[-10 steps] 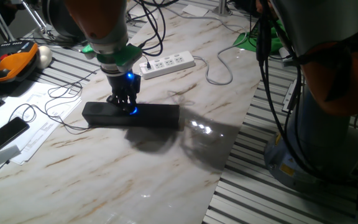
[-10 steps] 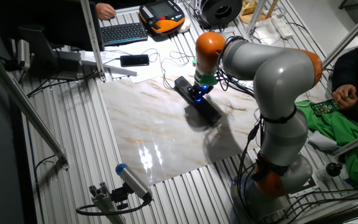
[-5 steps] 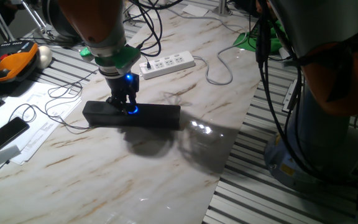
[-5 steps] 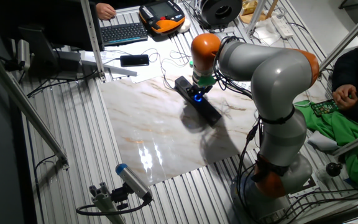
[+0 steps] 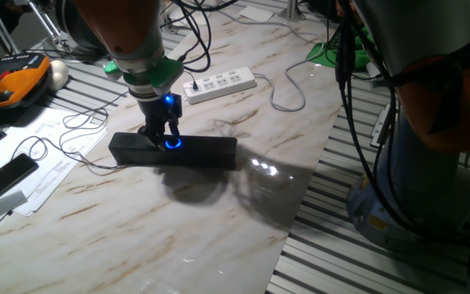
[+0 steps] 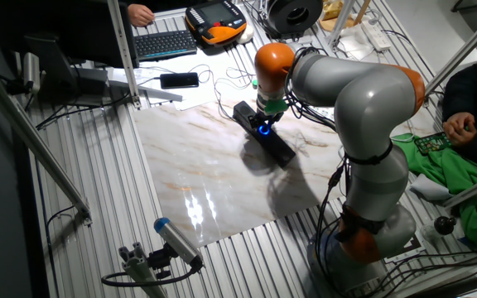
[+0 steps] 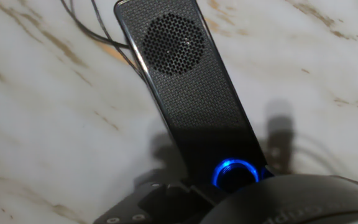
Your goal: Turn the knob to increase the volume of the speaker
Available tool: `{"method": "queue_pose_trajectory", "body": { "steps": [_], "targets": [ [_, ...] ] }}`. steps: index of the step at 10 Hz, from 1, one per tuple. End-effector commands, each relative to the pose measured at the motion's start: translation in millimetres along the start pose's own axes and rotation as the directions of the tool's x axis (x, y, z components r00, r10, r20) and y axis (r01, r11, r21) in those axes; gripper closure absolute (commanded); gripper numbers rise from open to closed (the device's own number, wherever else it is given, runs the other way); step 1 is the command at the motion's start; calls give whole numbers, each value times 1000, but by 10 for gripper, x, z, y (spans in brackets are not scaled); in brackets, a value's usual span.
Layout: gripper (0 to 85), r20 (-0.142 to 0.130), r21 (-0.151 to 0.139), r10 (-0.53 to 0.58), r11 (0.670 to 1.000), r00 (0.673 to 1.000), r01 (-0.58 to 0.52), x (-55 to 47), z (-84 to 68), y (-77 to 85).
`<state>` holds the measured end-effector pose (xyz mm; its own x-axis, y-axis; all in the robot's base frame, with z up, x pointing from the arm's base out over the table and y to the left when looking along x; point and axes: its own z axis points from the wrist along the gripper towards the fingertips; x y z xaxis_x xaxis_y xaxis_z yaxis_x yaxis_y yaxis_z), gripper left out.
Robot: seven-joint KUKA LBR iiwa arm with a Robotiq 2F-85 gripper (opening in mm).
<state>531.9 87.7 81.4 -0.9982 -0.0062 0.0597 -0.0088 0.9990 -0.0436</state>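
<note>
Straddling the knob (image 7: 235, 173) on the speaker (image 5: 194, 150), the pincer (image 5: 162, 140).

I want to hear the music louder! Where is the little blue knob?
The knob glows in the middle of the long black speaker on the marble table, right under the gripper.

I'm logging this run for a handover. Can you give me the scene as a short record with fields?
target: small round knob with glowing blue ring, mid-speaker
bearer: long black rectangular speaker, flat on marble table
gripper: down at the knob; grip state unclear
nearby: white power strip behind speaker; flat black phone at table's left
</note>
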Motion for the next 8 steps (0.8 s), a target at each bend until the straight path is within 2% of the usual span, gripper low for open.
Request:
{"method": "queue_pose_trajectory", "body": {
  "steps": [1, 7, 8],
  "targets": [
    [340, 0, 5, -14, 1000, 1000, 14, 0, -1, 1],
    [340, -26, 1, -85, 996, 996, 85, 17, -10, -13],
    [510, -29, -2, -91, 996, 995, 91, 22, -12, -15]
  ]
}}
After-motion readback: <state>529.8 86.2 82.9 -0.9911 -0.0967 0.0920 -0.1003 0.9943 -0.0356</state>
